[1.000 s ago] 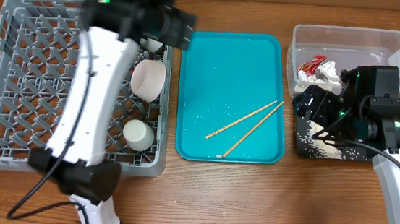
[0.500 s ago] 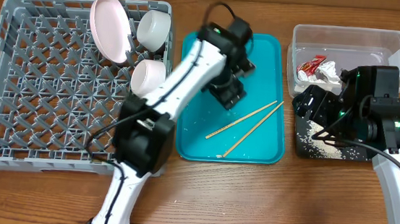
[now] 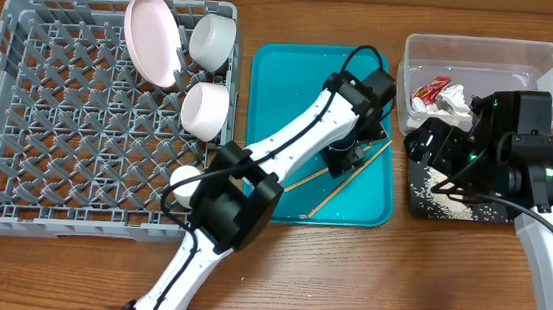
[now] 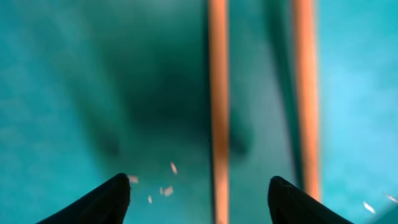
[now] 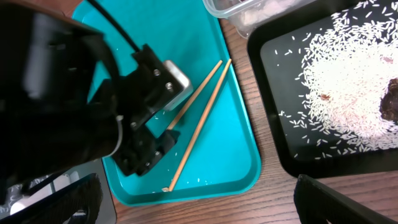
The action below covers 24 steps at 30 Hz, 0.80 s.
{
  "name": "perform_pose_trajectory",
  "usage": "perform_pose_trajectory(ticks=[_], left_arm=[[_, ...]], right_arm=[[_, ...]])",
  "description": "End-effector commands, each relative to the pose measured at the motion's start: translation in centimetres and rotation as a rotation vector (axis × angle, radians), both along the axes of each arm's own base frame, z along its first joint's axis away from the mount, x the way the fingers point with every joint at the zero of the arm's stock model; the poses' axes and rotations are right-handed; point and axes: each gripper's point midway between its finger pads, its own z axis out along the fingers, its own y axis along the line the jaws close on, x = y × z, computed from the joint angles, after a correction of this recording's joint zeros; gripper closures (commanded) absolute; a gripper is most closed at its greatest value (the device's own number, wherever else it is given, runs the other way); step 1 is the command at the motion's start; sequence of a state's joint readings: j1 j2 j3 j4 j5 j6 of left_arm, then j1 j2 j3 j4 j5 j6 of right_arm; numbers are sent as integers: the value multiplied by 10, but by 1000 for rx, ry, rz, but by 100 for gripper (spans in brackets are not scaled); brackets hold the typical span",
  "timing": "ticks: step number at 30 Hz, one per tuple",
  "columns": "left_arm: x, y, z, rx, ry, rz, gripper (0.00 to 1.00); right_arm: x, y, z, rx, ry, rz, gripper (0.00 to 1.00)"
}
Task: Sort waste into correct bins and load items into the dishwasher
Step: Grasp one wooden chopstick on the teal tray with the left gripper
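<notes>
The left claw [image 4: 202,199] hangs spread over the blurred chopsticks [image 4: 217,93] on the teal tray [image 3: 281,105], its arm hiding the left one's middle from above; the right claw [image 5: 199,202] gapes, tips cut off.

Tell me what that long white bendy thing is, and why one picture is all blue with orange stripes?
Those are two robot arms at a table, each ending in a pincer. One picture looks down from above; the other two come from cameras on the wrists. The blue one shows the left pincer, open, over the chopsticks on the blue tray. The right pincer is open and holds nothing, near a black tray of rice. The grey rack holds a pink plate, two bowls and a cup.
</notes>
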<state>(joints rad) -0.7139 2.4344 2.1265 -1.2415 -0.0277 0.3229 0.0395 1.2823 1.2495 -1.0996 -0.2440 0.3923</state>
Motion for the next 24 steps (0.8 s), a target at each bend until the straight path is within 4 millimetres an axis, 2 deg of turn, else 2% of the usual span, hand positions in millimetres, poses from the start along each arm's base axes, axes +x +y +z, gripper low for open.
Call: perform_pose_trajectory(ticks=[1,6,8,14,17,20,24], left_arm=[[4,9,-21,50,5,-14,32],[6,6,-27,43,2,-13,40],[7,5,-27,38,-4,-14,47],[12,2,-28,27,-23,-3,94],[18,2,-28,15,-40,25,96],[31,10,-26,35,-90,112,96],[46,25,-6,61,-137,257,96]], right_arm=[[3,-2,6,-7,-23,-3,0],[3,-2,6,-7,-23,-3,0],[3,-2,6,-7,-23,-3,0],[3,-2,6,-7,-23,-3,0],[3,-2,6,-7,-23,-3,0],[3,-2,6,-7,-23,-3,0],[3,-2,6,-7,-23,-3,0]])
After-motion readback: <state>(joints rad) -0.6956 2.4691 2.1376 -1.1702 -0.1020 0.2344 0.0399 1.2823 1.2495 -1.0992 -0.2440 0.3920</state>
